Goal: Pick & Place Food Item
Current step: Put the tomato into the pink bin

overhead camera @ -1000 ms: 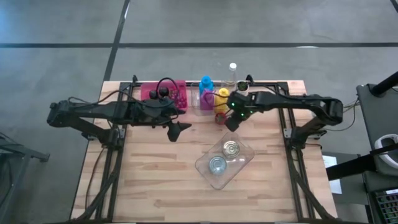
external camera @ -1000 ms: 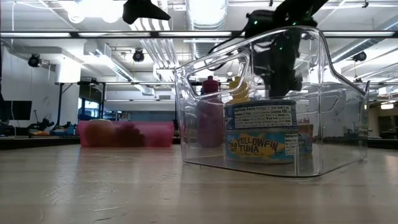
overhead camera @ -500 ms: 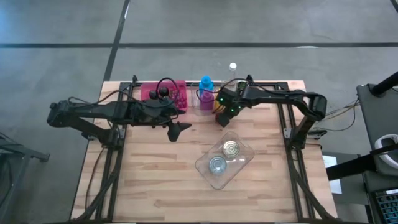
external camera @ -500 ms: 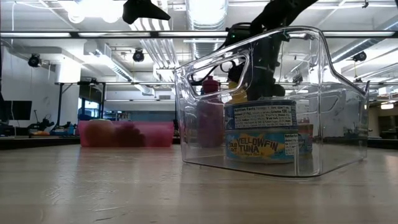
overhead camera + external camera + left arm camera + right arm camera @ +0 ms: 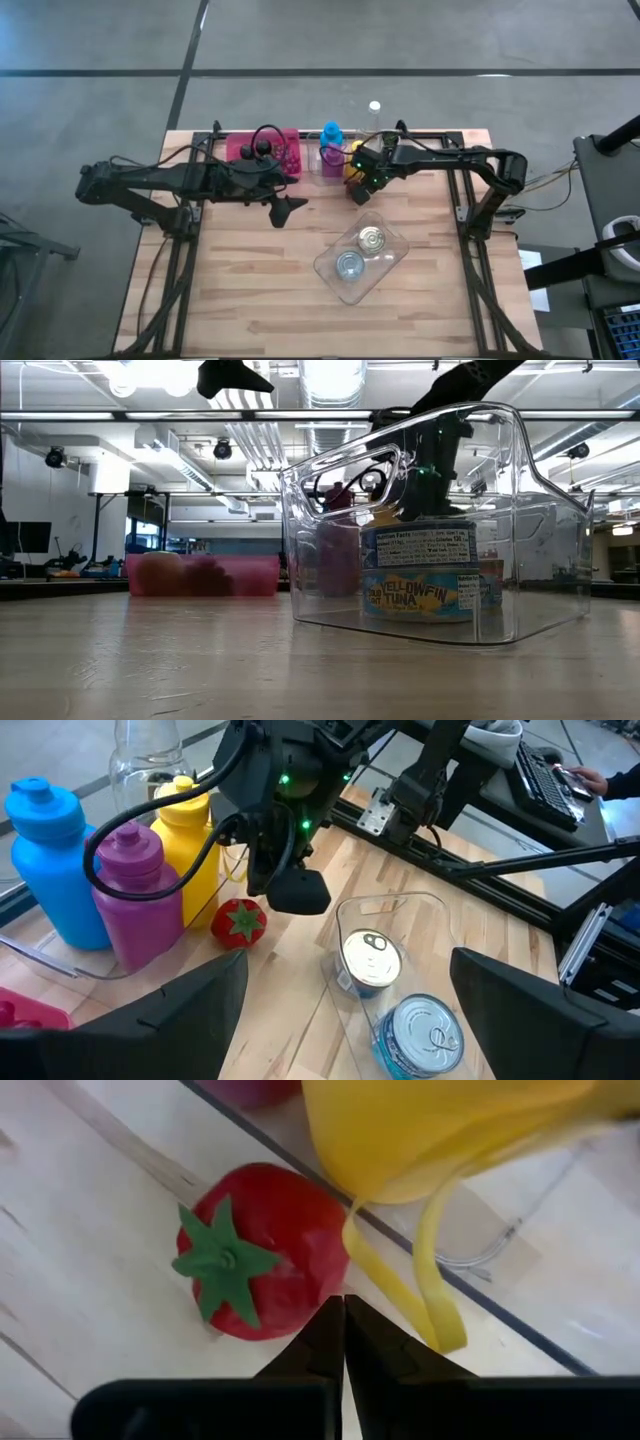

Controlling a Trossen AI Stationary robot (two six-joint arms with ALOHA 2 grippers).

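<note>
A red toy tomato (image 5: pixel 255 1265) with a green star-shaped top rests on the wood beside the yellow bottle (image 5: pixel 190 850); the left wrist view also shows the tomato (image 5: pixel 240 923). My right gripper (image 5: pixel 343 1320) is shut, and its tips stand right at the tomato's side, near the bottles at the table's far edge (image 5: pixel 360 190). My left gripper (image 5: pixel 285 207) hangs open above the table's middle, left of the tomato. A clear bin (image 5: pixel 390 262) near the middle holds two cans (image 5: pixel 371 239). My right gripper points its shut tips (image 5: pixel 335 1325) slanting down at the edge of the tomato's side (image 5: pixel 325 1295) that faces the yellow bottle. I cannot tell whether they touch it. The tomato sits on the table.
A clear tray at the far edge holds blue (image 5: pixel 331 134), purple (image 5: pixel 329 156) and yellow (image 5: pixel 355 160) bottles. The yellow bottle's strap (image 5: pixel 430 1280) hangs beside the tomato. A pink container (image 5: pixel 282 146) stands to their left. A yellowfin tuna can (image 5: pixel 420 585) shows through the bin wall.
My right gripper has moved toward the table's left and far edge, and a little lower, beside the yellow bottle. My left arm has kept still.
</note>
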